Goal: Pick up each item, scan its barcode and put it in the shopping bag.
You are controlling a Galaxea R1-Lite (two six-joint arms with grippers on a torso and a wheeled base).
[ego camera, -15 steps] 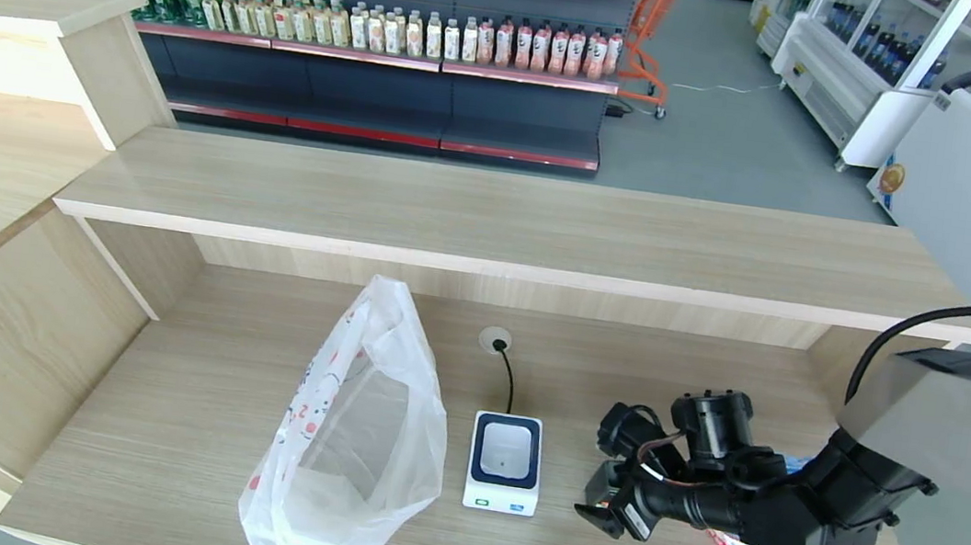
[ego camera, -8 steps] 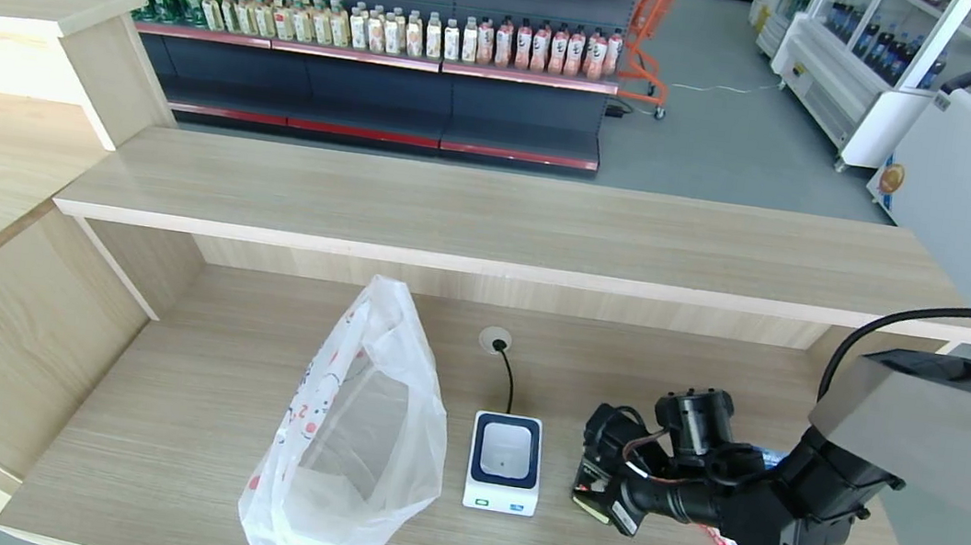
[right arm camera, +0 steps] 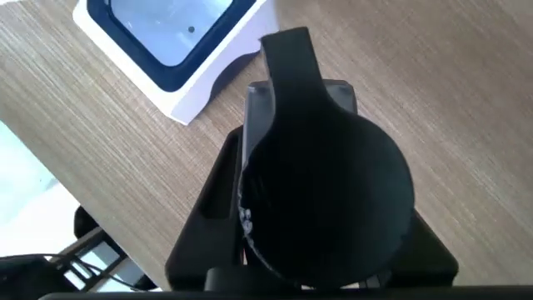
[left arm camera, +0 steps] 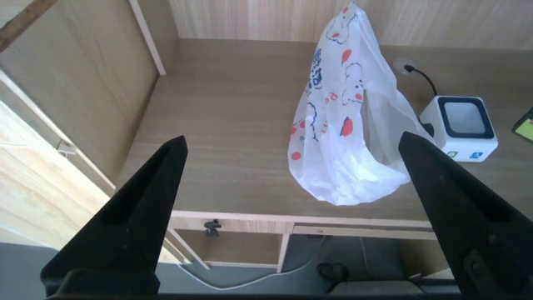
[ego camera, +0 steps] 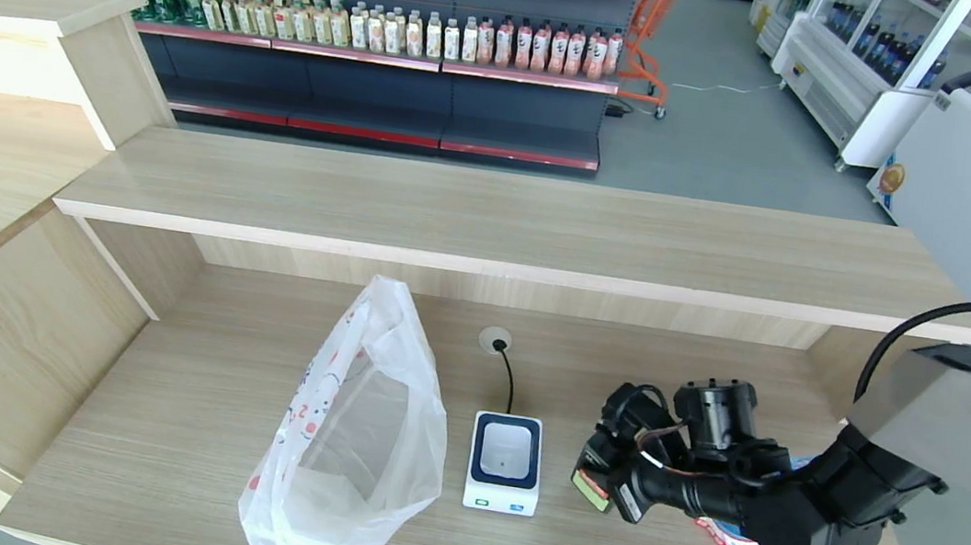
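My R pincer (ego camera: 594,478) is clenched on a small pack (ego camera: 591,491) w/ a green-yellow and red edge. I hold it off the counter (ego camera: 148,453), just to the right of the scanner (ego camera: 505,460) and apart from it. The pack's face can't be made out. In my R wrist view a dark round shape hides most of what I hold. The scanner's white corner and blue-rimmed window (right arm camera: 175,33) sit on the wood beyond it.

The scanner is a white box w/ a glass window facing up. Its black cable (ego camera: 508,377) runs back to a round hole in the counter. Left of the scanner, close beside it, stands the shopping bag (ego camera: 351,460). It is thin white plastic w/ red marks, mouth up, sagging at the base.

Another pack (ego camera: 730,541), blue, white and red, lies on the counter under my R arm.

My L pincer (left arm camera: 293,142) is released, fingers wide apart. It hangs above the near counter edge w/ the bag (left arm camera: 341,125) and scanner (left arm camera: 462,125) below and ahead.
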